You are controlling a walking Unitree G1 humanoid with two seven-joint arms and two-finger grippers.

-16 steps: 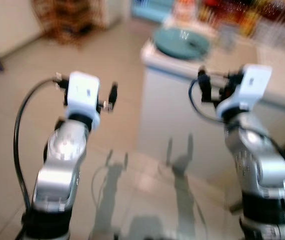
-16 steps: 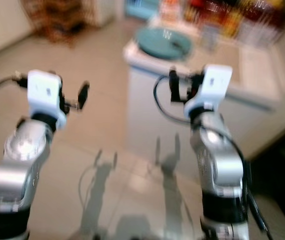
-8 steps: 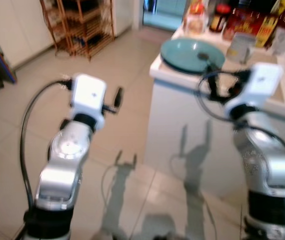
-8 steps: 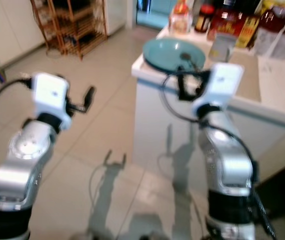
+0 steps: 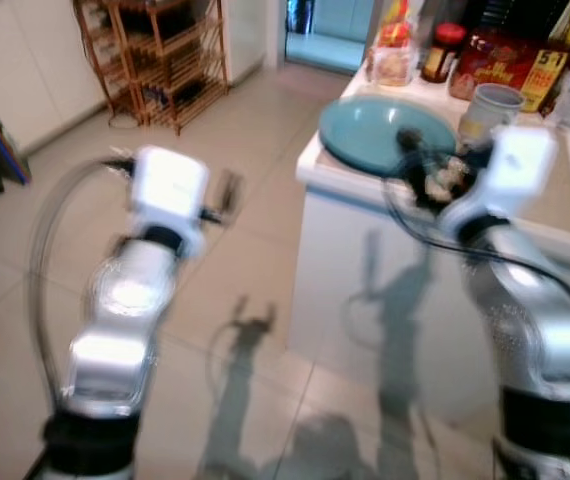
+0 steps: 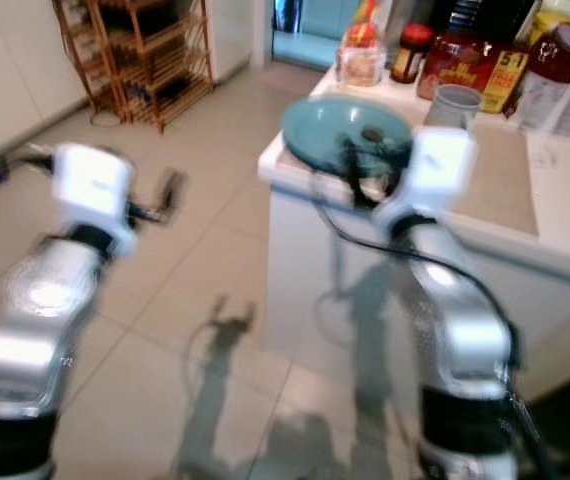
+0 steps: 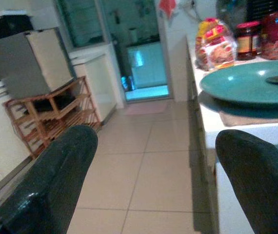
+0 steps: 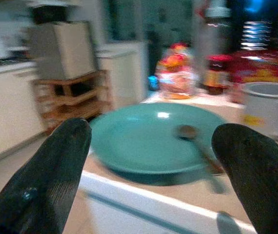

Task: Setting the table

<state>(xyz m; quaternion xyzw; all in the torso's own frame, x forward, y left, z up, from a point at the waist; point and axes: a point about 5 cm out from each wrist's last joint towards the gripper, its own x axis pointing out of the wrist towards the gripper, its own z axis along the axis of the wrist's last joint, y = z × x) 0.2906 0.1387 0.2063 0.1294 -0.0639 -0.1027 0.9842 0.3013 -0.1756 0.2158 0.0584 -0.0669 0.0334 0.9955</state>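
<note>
On the near corner of the white desk (image 6: 485,195) lies the teal plate (image 8: 148,136), a spoon (image 8: 197,144) resting in it, with a grey cup (image 6: 455,103) just beside it and a bagged snack (image 7: 216,43), a red-lidded jar (image 6: 408,50) and red packets (image 6: 465,65) lined up behind. Compared with a second ago the whole scene has slid closer and sharpened: the plate sat far up and blurred then, and now it fills the space just ahead of the right arm, which suggests the robot has walked up to the desk rather than that anything on it has moved. The right hand (image 8: 151,165) is raised at the desk edge with its two black fingers (image 8: 56,170) spread wide and empty, the plate framed squarely between them and near but not touched. The left hand (image 7: 151,180) hovers over the tiled floor (image 5: 215,250) beside the desk, released as well and holding nothing, its fingers (image 7: 56,175) parted with the plate's rim off to one side. Nothing has been picked up yet, so the task appears to be at its approach stage; the likely next step is a reach for the plate's near rim, where the shallow edge and the loose spoon could make a clean grip awkward.
</note>
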